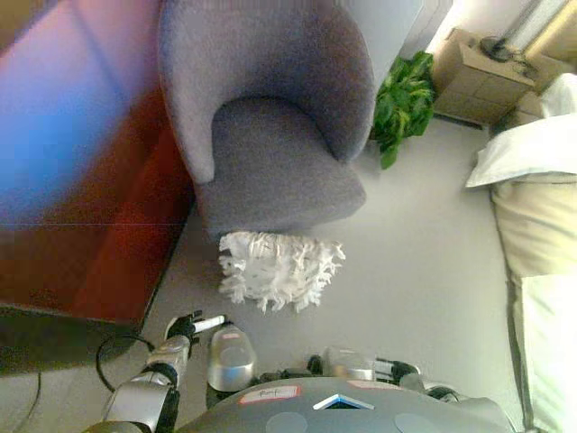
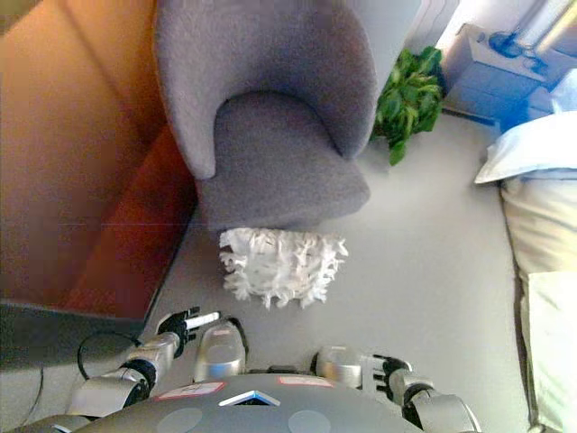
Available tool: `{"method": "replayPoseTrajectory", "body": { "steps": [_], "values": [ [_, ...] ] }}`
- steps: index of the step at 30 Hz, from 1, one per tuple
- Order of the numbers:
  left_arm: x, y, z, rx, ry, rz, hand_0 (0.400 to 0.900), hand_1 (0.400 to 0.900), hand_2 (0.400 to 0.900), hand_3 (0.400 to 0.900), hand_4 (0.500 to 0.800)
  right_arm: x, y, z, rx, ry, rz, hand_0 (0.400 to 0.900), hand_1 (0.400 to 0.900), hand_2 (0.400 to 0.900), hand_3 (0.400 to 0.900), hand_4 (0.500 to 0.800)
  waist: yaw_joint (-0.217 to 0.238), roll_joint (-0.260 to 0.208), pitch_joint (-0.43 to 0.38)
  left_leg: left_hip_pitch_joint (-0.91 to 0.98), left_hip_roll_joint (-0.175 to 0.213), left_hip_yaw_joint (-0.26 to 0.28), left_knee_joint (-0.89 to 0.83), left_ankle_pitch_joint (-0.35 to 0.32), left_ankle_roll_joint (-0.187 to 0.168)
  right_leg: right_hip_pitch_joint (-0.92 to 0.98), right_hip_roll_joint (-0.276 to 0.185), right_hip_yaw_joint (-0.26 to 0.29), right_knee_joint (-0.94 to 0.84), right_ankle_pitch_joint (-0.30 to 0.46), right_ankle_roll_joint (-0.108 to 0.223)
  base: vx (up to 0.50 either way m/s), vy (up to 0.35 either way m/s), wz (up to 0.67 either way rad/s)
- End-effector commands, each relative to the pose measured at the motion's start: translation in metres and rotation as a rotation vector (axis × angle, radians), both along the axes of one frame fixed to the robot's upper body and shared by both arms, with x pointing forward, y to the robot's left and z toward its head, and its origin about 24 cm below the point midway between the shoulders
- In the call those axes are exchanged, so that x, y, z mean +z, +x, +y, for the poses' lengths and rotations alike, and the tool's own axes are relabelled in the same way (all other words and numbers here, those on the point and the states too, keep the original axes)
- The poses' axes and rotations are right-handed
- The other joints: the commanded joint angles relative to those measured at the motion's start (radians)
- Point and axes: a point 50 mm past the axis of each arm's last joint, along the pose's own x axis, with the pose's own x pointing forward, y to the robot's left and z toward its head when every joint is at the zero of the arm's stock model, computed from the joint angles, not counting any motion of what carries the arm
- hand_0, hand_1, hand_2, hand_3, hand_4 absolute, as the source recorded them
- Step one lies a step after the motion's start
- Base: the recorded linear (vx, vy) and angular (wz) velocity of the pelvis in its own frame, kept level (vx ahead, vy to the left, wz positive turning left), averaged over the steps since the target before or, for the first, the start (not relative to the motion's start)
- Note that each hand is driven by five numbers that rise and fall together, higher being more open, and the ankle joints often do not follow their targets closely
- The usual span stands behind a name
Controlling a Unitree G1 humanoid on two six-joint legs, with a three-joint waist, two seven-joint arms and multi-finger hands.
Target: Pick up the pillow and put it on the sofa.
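A white shaggy pillow point(image 1: 280, 268) lies on the grey floor, up against the front of a grey upholstered armchair point(image 1: 270, 153) whose seat holds nothing. My left hand point(image 2: 183, 323) shows low at the lower left, fingers straight and relaxed, a short way below and left of the pillow and apart from it. My right hand point(image 2: 389, 373) sits at the bottom edge, lower right of the pillow, with its fingers loosely extended. Neither hand holds anything.
A reddish-brown wooden cabinet point(image 1: 81, 180) fills the left side. A green potted plant point(image 1: 404, 104) stands right of the armchair, with a bedside cabinet behind it. A bed with white and cream bedding point(image 1: 541, 207) runs along the right edge.
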Motion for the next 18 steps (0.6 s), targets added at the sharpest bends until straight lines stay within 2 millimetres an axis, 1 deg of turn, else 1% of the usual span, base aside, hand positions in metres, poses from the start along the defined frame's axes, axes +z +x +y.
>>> {"method": "replayPoseTrajectory", "body": {
  "steps": [1,2,3,4,5,6,7,8,9,10,11,12,13,14,15,16,18],
  "values": [
    [0.004,-0.003,0.013,-0.060,0.066,0.035,0.900,0.900,0.900,0.900,0.800,0.008,0.017,-0.020,0.060,-0.073,-0.071,0.900,0.900,0.900,0.900,0.800,-0.003,0.061,-0.040,-0.072,0.025,-0.064,-0.082,0.076,0.025,0.049,0.008,-0.047,-0.110,0.152,0.013,0.30,-0.231,0.20],
    [0.005,0.001,0.014,-0.062,0.071,0.023,0.900,0.900,0.900,0.900,0.800,0.009,0.020,-0.021,0.061,-0.072,-0.082,0.900,0.900,0.900,0.900,0.800,-0.006,0.064,-0.036,-0.065,0.037,-0.070,-0.081,0.078,0.014,0.032,0.001,-0.048,-0.155,0.153,0.009,0.22,-0.358,0.34],
    [0.009,0.012,0.013,-0.060,0.074,-0.007,0.900,0.900,0.900,0.900,0.800,0.011,0.029,-0.021,0.054,-0.072,-0.116,0.900,0.900,0.900,0.900,0.800,-0.013,0.072,-0.022,-0.054,0.067,-0.088,-0.073,0.079,-0.010,-0.008,-0.017,-0.035,-0.261,0.157,0.006,0.15,-0.455,0.48],
    [0.011,0.020,0.013,-0.057,0.074,-0.032,0.900,0.900,0.900,0.900,0.800,0.013,0.039,-0.020,0.056,-0.072,-0.143,0.900,0.900,0.900,0.900,0.800,-0.018,0.074,-0.006,-0.071,0.100,-0.110,-0.041,0.080,-0.032,-0.036,-0.039,-0.008,-0.343,0.163,0.002,0.19,-0.577,0.57],
    [0.013,0.024,0.012,-0.050,0.075,-0.046,0.900,0.900,0.900,0.900,0.800,0.015,0.045,-0.019,0.062,-0.074,-0.159,0.900,0.900,0.900,0.900,0.800,-0.023,0.070,0.007,-0.093,0.128,-0.128,0.000,0.070,-0.050,-0.055,-0.067,0.013,-0.408,0.210,0.011,0.15,-0.572,0.43],
    [0.013,0.026,0.011,-0.028,0.079,-0.062,0.900,0.900,0.900,0.900,0.800,0.017,0.053,-0.018,0.088,-0.075,-0.174,0.900,0.900,0.900,0.900,0.800,-0.028,0.066,0.023,-0.110,0.162,-0.136,0.045,0.054,-0.075,-0.083,-0.100,0.022,-0.458,0.284,0.025,0.12,-0.548,0.27],
    [0.015,0.027,0.014,0.005,0.087,-0.078,0.900,0.900,0.900,0.900,0.800,0.018,0.059,-0.017,0.114,-0.075,-0.183,0.900,0.900,0.900,0.900,0.800,-0.032,0.059,0.035,-0.120,0.188,-0.131,0.071,0.050,-0.084,-0.115,-0.119,0.021,-0.501,0.351,0.033,0.23,-0.615,0.17],
    [0.016,0.023,0.020,0.053,0.094,-0.092,0.900,0.900,0.900,0.900,0.800,0.020,0.067,-0.015,0.164,-0.073,-0.186,0.900,0.900,0.900,0.900,0.800,-0.031,0.057,0.052,-0.100,0.232,-0.139,0.098,0.009,-0.109,-0.156,-0.149,0.027,-0.488,0.376,0.066,0.27,-0.597,0.27],
    [0.016,0.021,0.022,0.062,0.097,-0.100,0.900,0.900,0.900,0.900,0.800,0.022,0.071,-0.016,0.185,-0.078,-0.190,0.900,0.900,0.900,0.900,0.800,-0.029,0.055,0.061,-0.105,0.276,-0.150,0.132,-0.003,-0.122,-0.169,-0.147,0.043,-0.464,0.348,0.080,0.39,-0.574,0.47],
    [0.015,0.015,0.025,0.064,0.108,-0.099,0.900,0.900,0.900,0.900,0.800,0.023,0.073,-0.016,0.228,-0.095,-0.192,0.900,0.900,0.900,0.900,0.800,-0.023,0.058,0.071,-0.102,0.309,-0.166,0.152,-0.012,-0.127,-0.172,-0.151,0.052,-0.372,0.295,0.081,0.28,-0.451,0.73],
    [0.014,0.009,0.025,0.052,0.120,-0.091,0.900,0.900,0.900,0.900,0.800,0.020,0.067,-0.013,0.249,-0.084,-0.174,0.900,0.900,0.900,0.900,0.800,-0.013,0.061,0.061,-0.125,0.337,-0.179,0.153,0.011,-0.114,-0.141,-0.166,0.033,-0.282,0.218,0.085,0.29,-0.387,0.68],
    [0.012,0.001,0.026,0.065,0.112,-0.085,0.900,0.900,0.900,0.900,0.800,0.020,0.066,-0.013,0.279,-0.087,-0.157,0.900,0.900,0.900,0.900,0.800,-0.007,0.049,0.058,-0.103,0.327,-0.184,0.152,0.014,-0.116,-0.141,-0.166,0.017,-0.314,0.252,0.087,0.30,-0.283,0.72],
    [0.009,-0.004,0.022,0.064,0.093,-0.077,0.900,0.900,0.900,0.900,0.800,0.020,0.065,-0.014,0.331,-0.116,-0.159,0.900,0.900,0.900,0.900,0.800,-0.001,0.060,0.054,-0.069,0.331,-0.181,0.106,0.050,-0.126,-0.140,-0.162,0.007,-0.293,0.206,0.084,0.46,-0.171,0.74],
    [0.005,-0.010,0.016,0.026,0.067,-0.062,0.900,0.900,0.900,0.900,0.800,0.021,0.065,-0.019,0.367,-0.140,-0.152,0.900,0.900,0.900,0.900,0.800,0.010,0.073,0.049,-0.034,0.318,-0.198,0.042,0.090,-0.148,-0.103,-0.164,-0.023,-0.305,0.186,0.079,0.43,-0.079,0.72],
    [0.003,-0.012,0.014,0.016,0.053,-0.055,0.900,0.900,0.900,0.900,0.800,0.021,0.065,-0.021,0.378,-0.146,-0.144,0.900,0.900,0.900,0.900,0.800,0.014,0.077,0.046,-0.026,0.313,-0.203,0.021,0.104,-0.152,-0.097,-0.163,-0.027,-0.310,0.185,0.080,0.39,-0.082,0.80],
    [0.002,-0.011,0.009,-0.037,0.029,-0.045,0.900,0.900,0.900,0.900,0.800,0.024,0.069,-0.027,0.445,-0.195,-0.142,0.900,0.900,0.900,0.900,0.800,0.026,0.088,0.042,-0.018,0.308,-0.209,-0.025,0.129,-0.165,-0.093,-0.173,-0.046,-0.317,0.179,0.087,0.23,-0.098,0.67],
    [0.002,-0.004,0.003,-0.145,0.055,-0.039,0.900,0.900,0.900,0.900,0.800,0.031,0.080,-0.034,0.509,-0.265,-0.173,0.900,0.900,0.900,0.900,0.800,0.037,0.102,0.047,-0.039,0.309,-0.241,-0.037,0.148,-0.185,-0.106,-0.190,-0.064,-0.304,0.175,0.092,0.14,-0.087,0.61]
  ]
}}
